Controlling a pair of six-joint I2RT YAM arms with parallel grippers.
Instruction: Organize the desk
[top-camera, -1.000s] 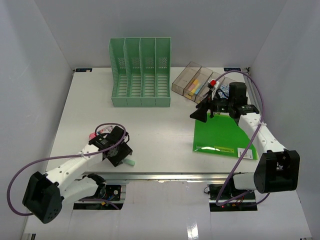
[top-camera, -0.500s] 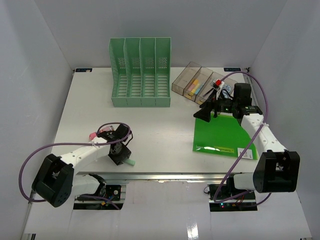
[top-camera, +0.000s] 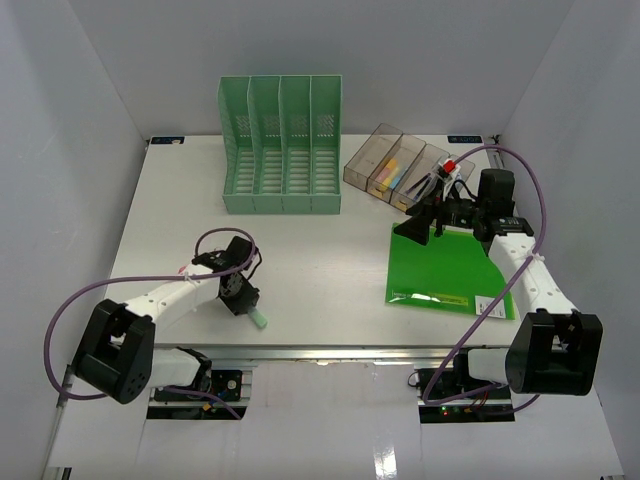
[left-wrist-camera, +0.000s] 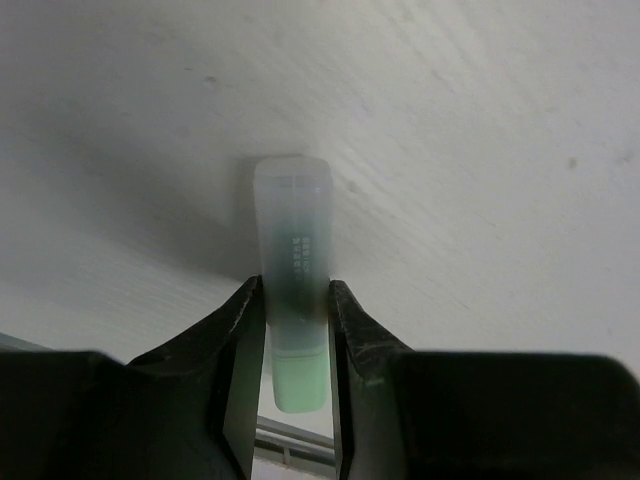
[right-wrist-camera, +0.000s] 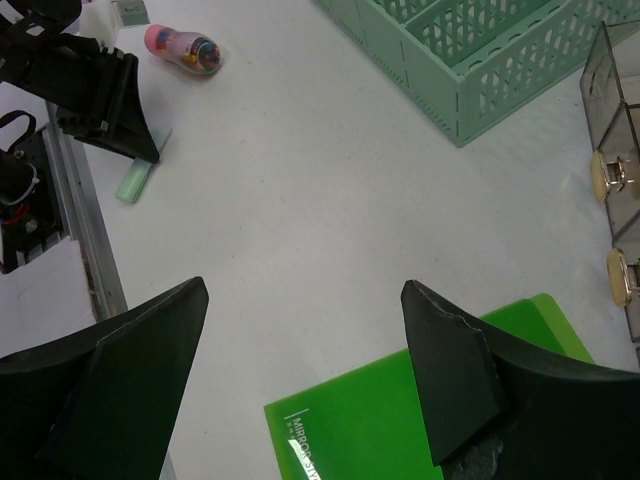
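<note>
The desk (top-camera: 330, 255) is a large white tabletop. My left gripper (top-camera: 243, 298) is near the front edge, shut on a pale green tube (top-camera: 258, 320) that lies on the desk. In the left wrist view the jaws (left-wrist-camera: 297, 300) press both sides of the tube (left-wrist-camera: 292, 250). My right gripper (top-camera: 412, 228) is open and empty, held above the far left corner of a bright green folder (top-camera: 450, 270). The right wrist view shows its spread jaws (right-wrist-camera: 304, 290) over the folder (right-wrist-camera: 420, 430) and bare desk (right-wrist-camera: 300, 200).
A green slotted file rack (top-camera: 282, 145) stands at the back middle. A clear divided tray (top-camera: 400, 165) with small items sits to its right. A pink bottle (right-wrist-camera: 180, 45) lies near the left arm. A metal rail (top-camera: 330, 352) runs along the front edge.
The left arm has swung its wrist round over the green tube, which stays in place. The right gripper has drifted a little right and back over the folder's corner.
</note>
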